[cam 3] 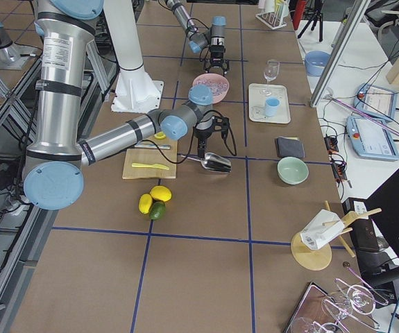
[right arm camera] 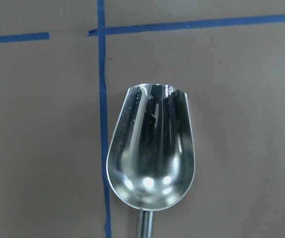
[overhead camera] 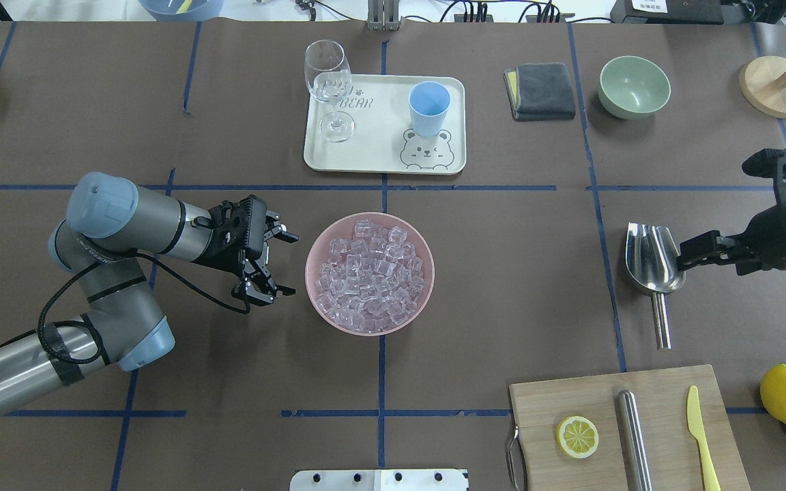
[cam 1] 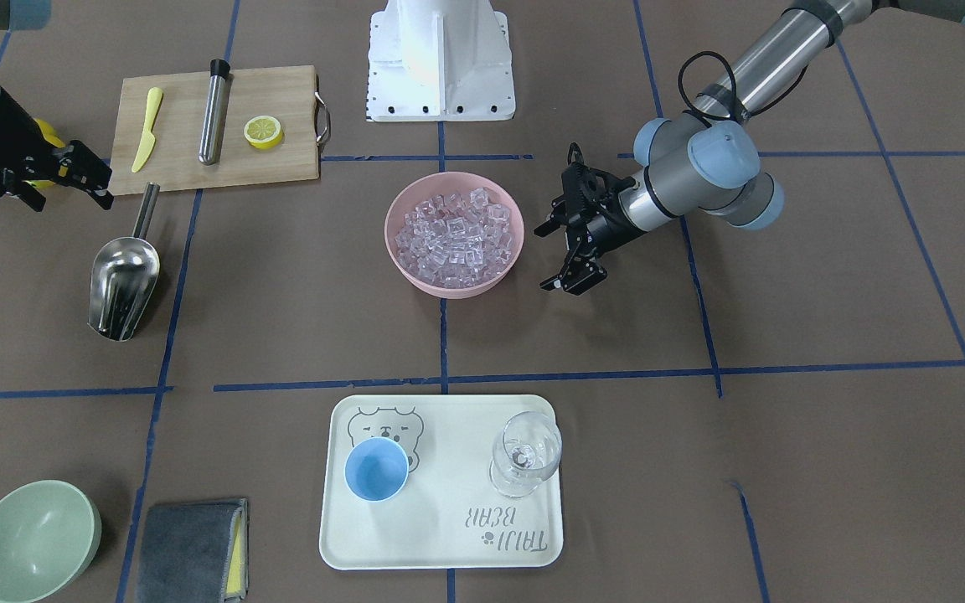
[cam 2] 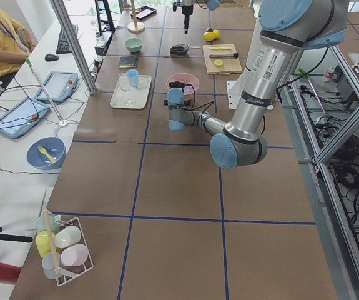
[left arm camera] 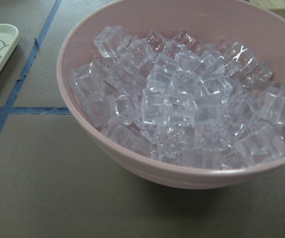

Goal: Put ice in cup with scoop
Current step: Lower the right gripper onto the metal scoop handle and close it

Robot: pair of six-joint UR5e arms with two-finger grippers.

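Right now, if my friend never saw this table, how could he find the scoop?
Find the wooden board with the lemon slice. Just off its edge, on the bare table, lies the scoop. Unlike the straight tube on the board, it has a wide open trough.

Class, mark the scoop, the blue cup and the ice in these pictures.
scoop (overhead camera: 651, 262): overhead view, on its trough.
cup (overhead camera: 426, 126): overhead view, on its outer wall.
ice (overhead camera: 369, 273): overhead view, middle of the pile.
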